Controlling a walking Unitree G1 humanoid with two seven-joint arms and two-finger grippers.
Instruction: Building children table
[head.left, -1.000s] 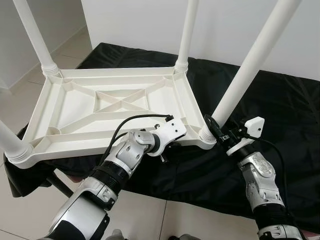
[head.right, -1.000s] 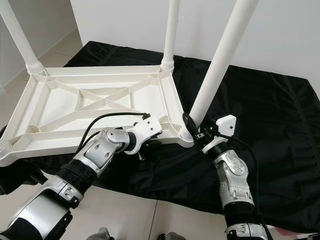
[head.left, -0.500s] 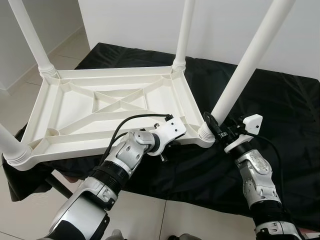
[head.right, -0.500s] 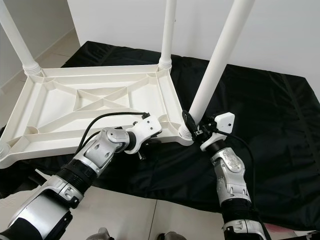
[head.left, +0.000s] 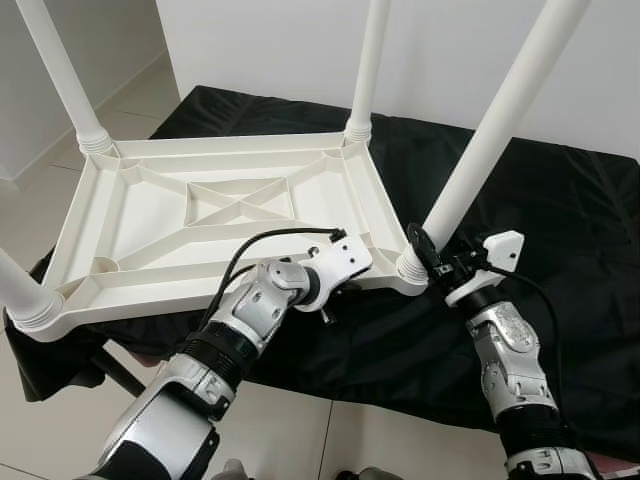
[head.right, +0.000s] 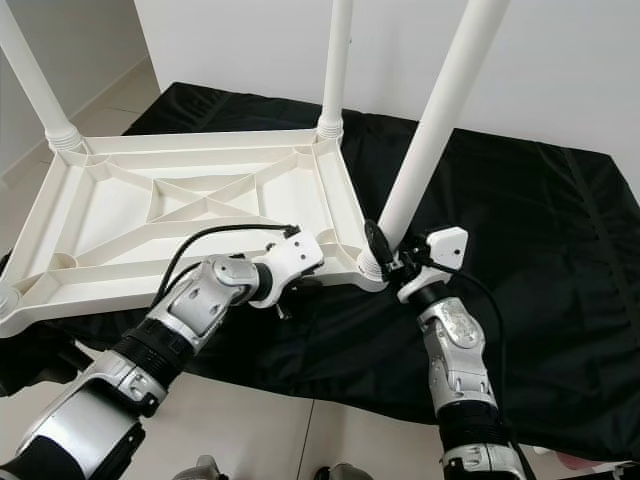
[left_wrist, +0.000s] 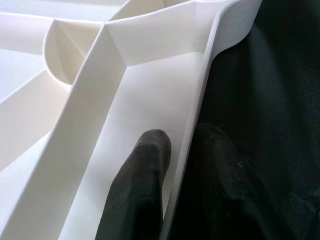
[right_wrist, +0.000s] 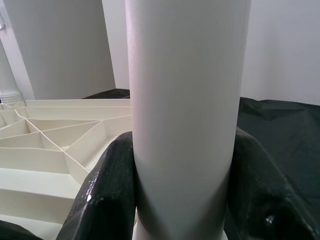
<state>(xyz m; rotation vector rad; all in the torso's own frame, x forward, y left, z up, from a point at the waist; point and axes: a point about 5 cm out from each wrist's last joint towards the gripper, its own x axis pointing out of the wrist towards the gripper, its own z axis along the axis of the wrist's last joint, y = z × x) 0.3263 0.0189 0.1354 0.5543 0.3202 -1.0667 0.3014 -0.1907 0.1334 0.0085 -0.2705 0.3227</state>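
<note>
The upturned white table (head.left: 210, 215) lies on a black cloth (head.left: 560, 230), legs up. The right gripper (head.left: 428, 262) clamps the near leg (head.left: 480, 150) at its base, at about four o'clock of the table; the left gripper (left_wrist: 182, 165) pinches the near rim. Best to keep the rim pinned and twist the leg squarely — any tilt may jam the socket.

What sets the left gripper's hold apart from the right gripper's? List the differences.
The left gripper pinches the thin side rim of the upturned tabletop, one finger inside and one outside; the right gripper clamps the round leg near its base. The left grips a flat wall edge-on; the right wraps a cylinder that leans slightly. Both are shut on white plastic parts over the black cloth.
</note>
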